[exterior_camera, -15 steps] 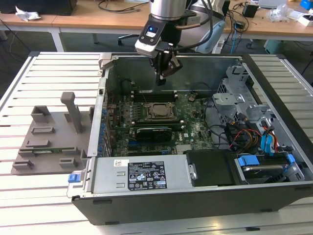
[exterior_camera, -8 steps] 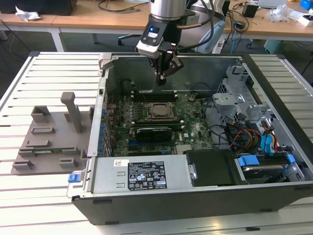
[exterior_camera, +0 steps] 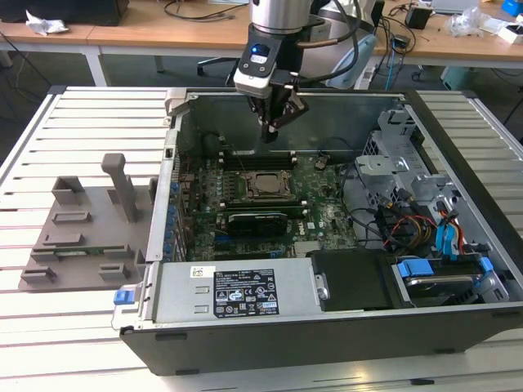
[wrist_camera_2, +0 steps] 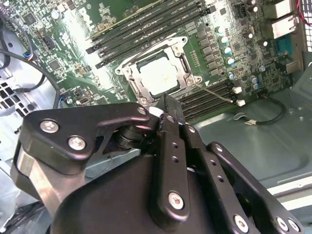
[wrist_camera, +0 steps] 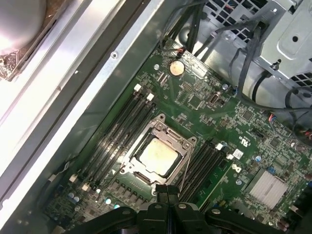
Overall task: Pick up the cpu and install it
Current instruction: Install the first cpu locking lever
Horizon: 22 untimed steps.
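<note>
The exterior view takes in the whole open computer case [exterior_camera: 286, 353]. The gripper [exterior_camera: 272, 135] hangs above the motherboard [exterior_camera: 327, 214], and a grey tray [exterior_camera: 82, 237] lies outside on the exterior view's left. Both wrist views look closely down on the cpu [wrist_camera: 156, 157], which lies flat in its socket frame [wrist_camera: 171, 134] between banks of memory slots. In the first wrist view the fingers [wrist_camera: 162, 193] are pressed together, gripping nothing. A label [exterior_camera: 245, 291] on the power supply carries print too small to read.
</note>
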{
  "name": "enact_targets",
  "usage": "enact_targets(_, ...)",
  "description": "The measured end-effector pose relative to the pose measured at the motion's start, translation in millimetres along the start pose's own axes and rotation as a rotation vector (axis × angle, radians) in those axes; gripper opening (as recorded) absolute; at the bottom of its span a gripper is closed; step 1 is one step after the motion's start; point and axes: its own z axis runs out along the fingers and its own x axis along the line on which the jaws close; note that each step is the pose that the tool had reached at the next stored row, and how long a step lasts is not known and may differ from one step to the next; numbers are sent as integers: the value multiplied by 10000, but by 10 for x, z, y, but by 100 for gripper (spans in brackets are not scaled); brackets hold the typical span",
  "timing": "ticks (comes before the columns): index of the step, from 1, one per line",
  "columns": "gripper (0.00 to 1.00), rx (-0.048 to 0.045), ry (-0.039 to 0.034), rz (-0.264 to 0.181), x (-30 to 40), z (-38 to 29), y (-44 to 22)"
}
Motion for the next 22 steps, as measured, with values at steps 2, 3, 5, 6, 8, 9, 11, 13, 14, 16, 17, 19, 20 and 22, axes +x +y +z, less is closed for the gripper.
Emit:
enact_targets(2,11,-8,-5,-147,0,0,0)
enact_targets(3,11,-15,-9,-268,0,0,0)
enact_targets(5,11,-22,-14,-398,0,0,0)
enact_targets(6,11,-25,-16,-463,0,0,0)
enact_targets(8,11,-34,-22,-645,0,0,0)
enact_targets(9,11,-38,-24,-703,0,0,0)
enact_targets(11,11,-47,-30,-879,0,0,0)
enact_targets(13,11,-57,-37,-1070,0,0,0)
enact_targets(14,11,-60,-39,-1122,0,0,0)
enact_targets(16,11,-75,-48,-1399,0,0,0)
enact_targets(17,11,-86,-55,-1588,0,0,0)
enact_targets(19,11,-92,-59,-1723,0,0,0)
enact_targets(20,11,-97,-62,-1816,0,0,0)
enact_targets(22,11,-107,-68,-1996,0,0,0)
